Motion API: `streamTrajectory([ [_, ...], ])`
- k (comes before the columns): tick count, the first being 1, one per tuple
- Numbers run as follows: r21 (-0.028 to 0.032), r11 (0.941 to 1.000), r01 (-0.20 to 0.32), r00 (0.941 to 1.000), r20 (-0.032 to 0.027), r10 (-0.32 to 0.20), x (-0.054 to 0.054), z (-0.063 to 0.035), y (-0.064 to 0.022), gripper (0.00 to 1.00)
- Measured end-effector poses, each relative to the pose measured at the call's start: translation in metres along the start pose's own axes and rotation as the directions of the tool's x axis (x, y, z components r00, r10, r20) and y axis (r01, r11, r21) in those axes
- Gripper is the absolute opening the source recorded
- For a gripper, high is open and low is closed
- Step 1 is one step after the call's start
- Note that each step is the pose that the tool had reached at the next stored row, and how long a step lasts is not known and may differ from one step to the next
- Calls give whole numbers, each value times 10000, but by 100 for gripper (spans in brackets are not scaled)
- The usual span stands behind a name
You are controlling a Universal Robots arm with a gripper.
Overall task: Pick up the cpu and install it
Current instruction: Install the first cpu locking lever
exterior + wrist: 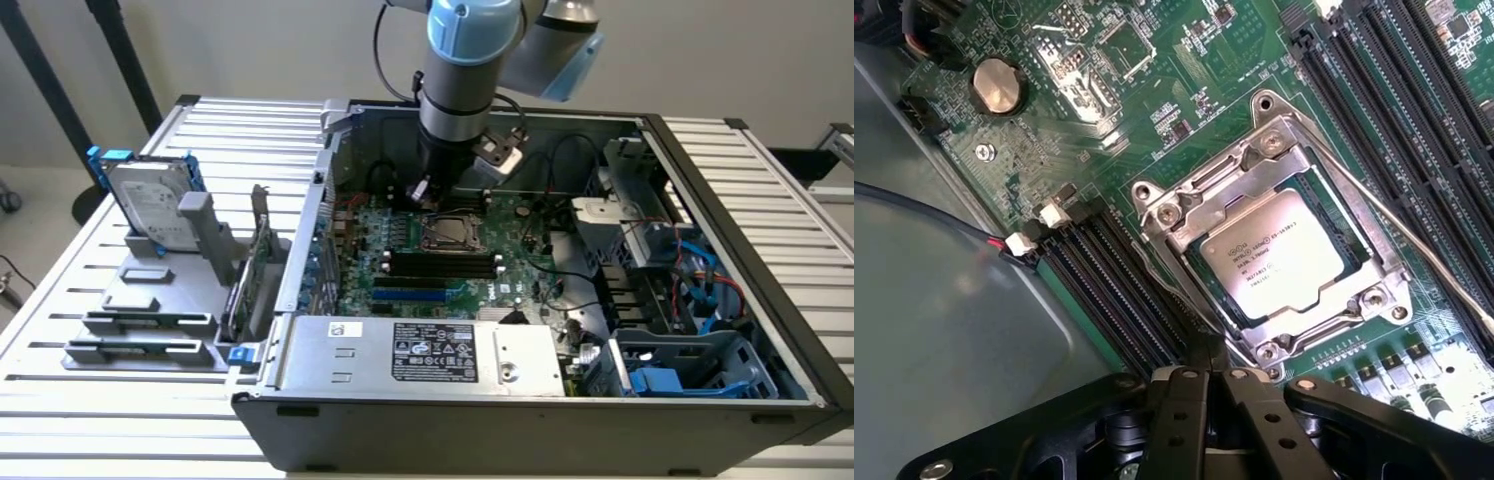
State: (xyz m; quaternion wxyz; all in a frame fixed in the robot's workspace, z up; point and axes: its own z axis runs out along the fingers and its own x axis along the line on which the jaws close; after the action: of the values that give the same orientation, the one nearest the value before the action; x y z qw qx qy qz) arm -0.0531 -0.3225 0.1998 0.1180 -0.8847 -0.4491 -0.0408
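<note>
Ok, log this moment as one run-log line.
gripper: shut, holding nothing, above motherboard | cpu: seated in socket, inside load frame | hard drive: upright in stand outside case

a robotics lab or test bench: at frame centre an opened desktop computer case [534, 300] lies on a slatted aluminium table [80, 330], with a grey parts fixture [160, 300] at left against plain white walls [267, 45].

The arm [461, 60] reached straight down from above, wrist vertical. Its gripper [1206, 385] pointed downward with the black fingers [1179, 420] pressed together, nothing held between them.
</note>
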Motion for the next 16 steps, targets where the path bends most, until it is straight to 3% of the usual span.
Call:
streamTrajectory([
  [16, 4, 10000, 19, 10000, 3, -19, 19, -3, 38, 11],
])
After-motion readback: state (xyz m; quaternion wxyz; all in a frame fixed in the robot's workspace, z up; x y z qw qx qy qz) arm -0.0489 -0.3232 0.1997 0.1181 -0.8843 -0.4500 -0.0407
